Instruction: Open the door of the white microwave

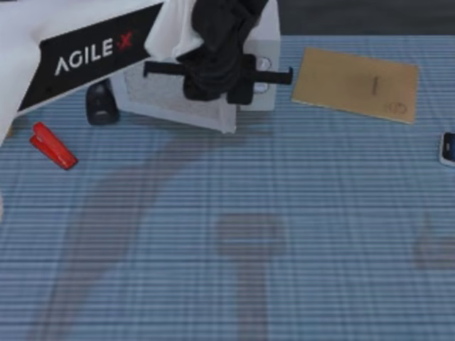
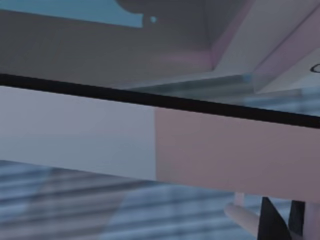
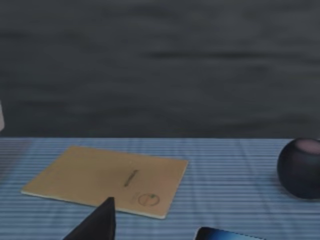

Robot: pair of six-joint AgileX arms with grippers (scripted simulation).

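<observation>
The white microwave (image 1: 264,34) stands at the back centre of the table, its two silver knobs (image 1: 262,65) facing front. Its door (image 1: 174,99), a white panel with a grey mesh window, is swung partly out, its free edge toward the table's front. My left arm reaches in from the left, and its black left gripper (image 1: 213,71) hangs over the microwave's front. In the left wrist view the door (image 2: 235,155) fills the middle, with the open cavity (image 2: 200,40) behind it. The left gripper (image 2: 284,225) is shut on the slim white handle (image 2: 242,215). My right gripper (image 3: 102,222) is parked off the top view.
A tan notebook (image 1: 355,84) lies right of the microwave. A phone (image 1: 448,148) sits at the right edge. A red stapler (image 1: 52,145) and a small black device (image 1: 102,101) lie at the left. A dark ball (image 3: 300,167) rests on the striped cloth.
</observation>
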